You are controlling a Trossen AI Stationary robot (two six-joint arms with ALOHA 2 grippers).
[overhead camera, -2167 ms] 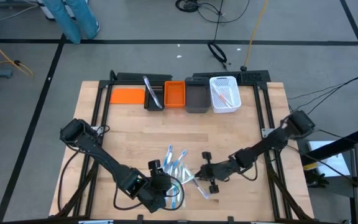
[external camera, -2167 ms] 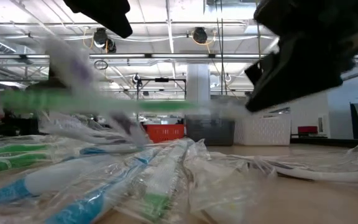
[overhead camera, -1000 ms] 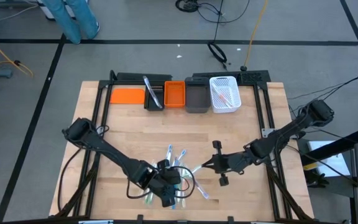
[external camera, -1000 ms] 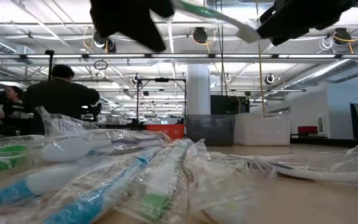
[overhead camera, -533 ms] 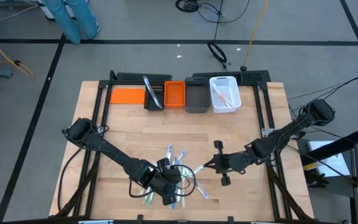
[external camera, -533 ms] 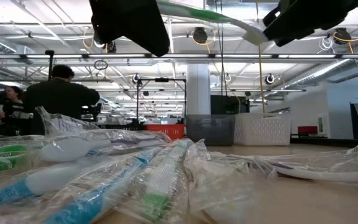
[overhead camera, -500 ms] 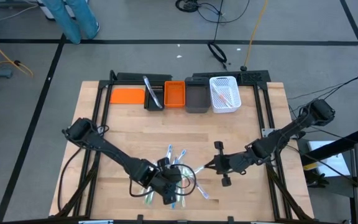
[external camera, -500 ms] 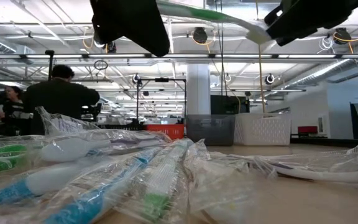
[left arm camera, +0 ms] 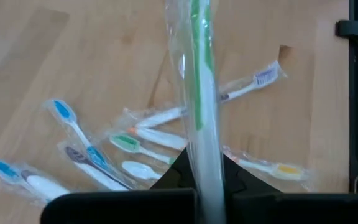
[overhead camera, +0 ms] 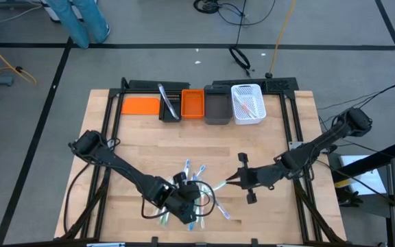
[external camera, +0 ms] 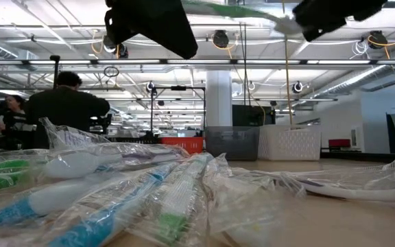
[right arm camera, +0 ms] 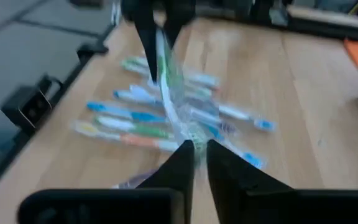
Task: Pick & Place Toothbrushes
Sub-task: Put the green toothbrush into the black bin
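Observation:
One wrapped toothbrush [external camera: 238,12], green and white, hangs above the table between my two grippers. My left gripper [overhead camera: 190,200] is shut on one end and my right gripper [overhead camera: 229,183] stands at the other end, its fingertips a narrow gap apart. In the left wrist view the same toothbrush [left arm camera: 197,93] runs away from the left gripper [left arm camera: 205,169]. Below it, several more wrapped toothbrushes [overhead camera: 195,173] lie flat in a loose pile on the wooden table [overhead camera: 149,147]. The low view shows this pile [external camera: 115,192] close up. My left gripper pinches the toothbrush's white end [left arm camera: 205,152] between its two fingers, coming slanting down. The toothbrush runs on forward from the fingers, lifted clear of the pile and nearly level. My right gripper has the wrapper's other end [right arm camera: 190,134] between its fingertips [right arm camera: 185,152], coming from the table's right side. The toothbrush runs on along the fingers, clear of the table.
Along the far edge stand an orange lid [overhead camera: 140,105], a black bin [overhead camera: 170,103], an orange bin [overhead camera: 193,104], a grey bin [overhead camera: 217,106] and a white basket [overhead camera: 247,103] holding toothbrushes. Bare wood lies between bins and pile. People stand beyond the table [external camera: 64,103].
The held toothbrush slanted downward toward my right gripper a second ago and now lies nearly level, its right end higher. My left gripper has turned a little at the wrist while staying over the pile.

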